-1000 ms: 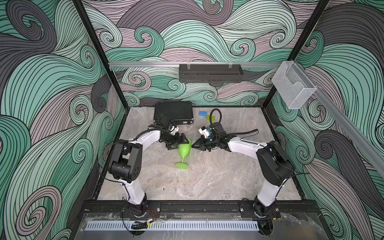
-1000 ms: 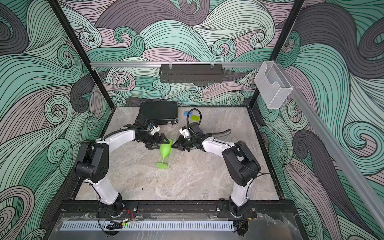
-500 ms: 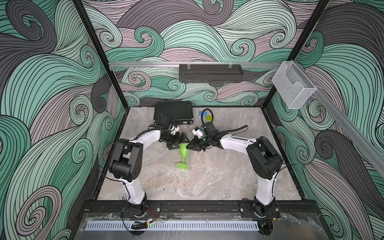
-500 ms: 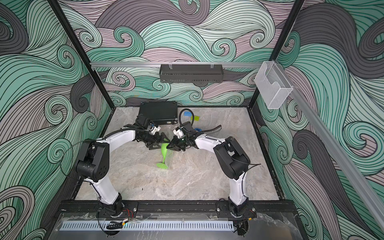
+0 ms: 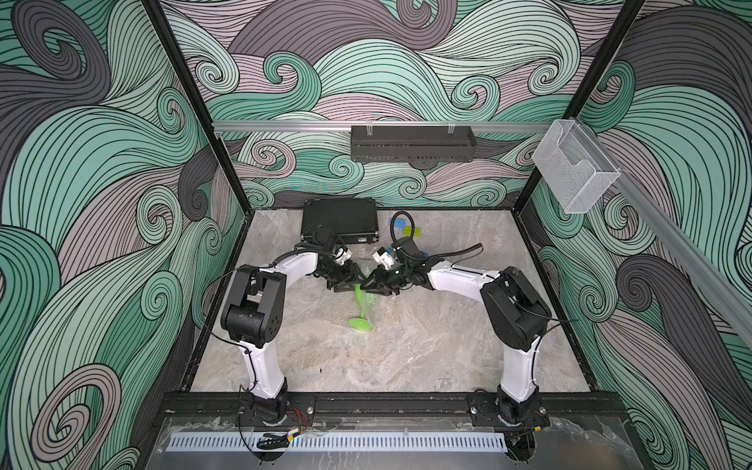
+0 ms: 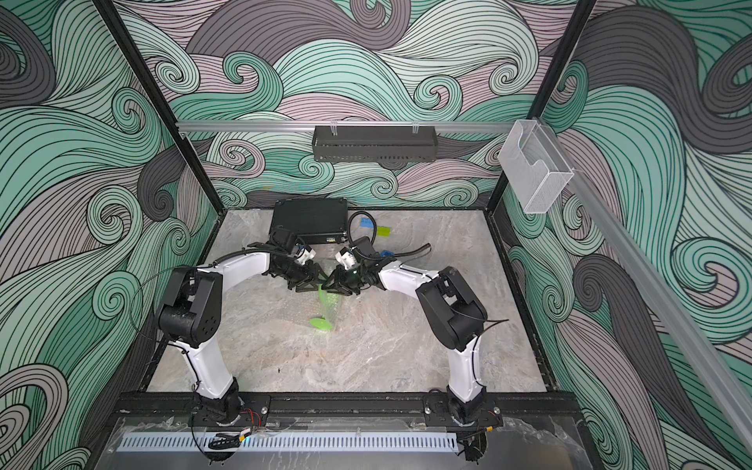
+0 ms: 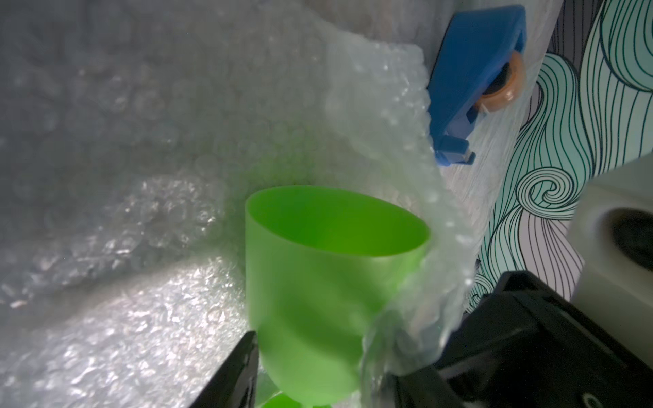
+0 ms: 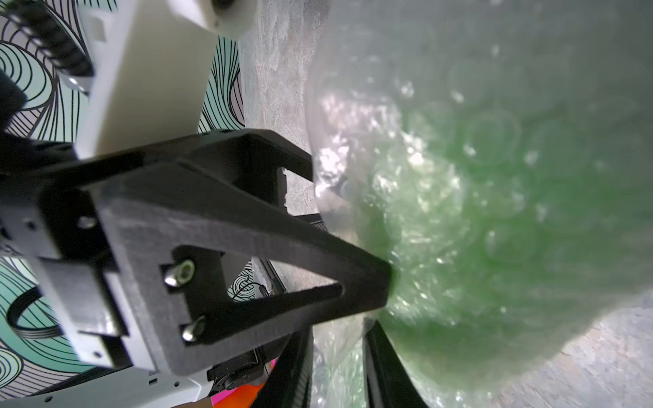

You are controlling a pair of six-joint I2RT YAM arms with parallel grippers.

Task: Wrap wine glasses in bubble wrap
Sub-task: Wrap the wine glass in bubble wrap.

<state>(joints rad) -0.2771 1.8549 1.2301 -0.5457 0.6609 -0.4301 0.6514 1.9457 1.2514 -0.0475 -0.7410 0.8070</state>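
Bubble wrap (image 7: pixel 141 318): clear sheet lying mid-table, one flap standing against the bowl, probably to start the roll. Goblet (image 7: pixel 318 282): lime green, tilted, foot down mid-table, bowl raised between both tools. Left gripper (image 5: pixel 350 281): jaws close on the bowl, steadying it. Right gripper (image 5: pixel 372 285): jaws parted, one fingertip (image 8: pixel 383 282) pressing wrap against the bowl. Both reach inward, wrists low.

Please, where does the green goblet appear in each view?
Top view: goblet near picture centre.
Top view: slightly left of centre.
Left wrist: lower centre, bowl partly covered by wrap.
Right wrist: right side, blurred behind bubble wrap.
Shared landmark: this wrap against the goblet.
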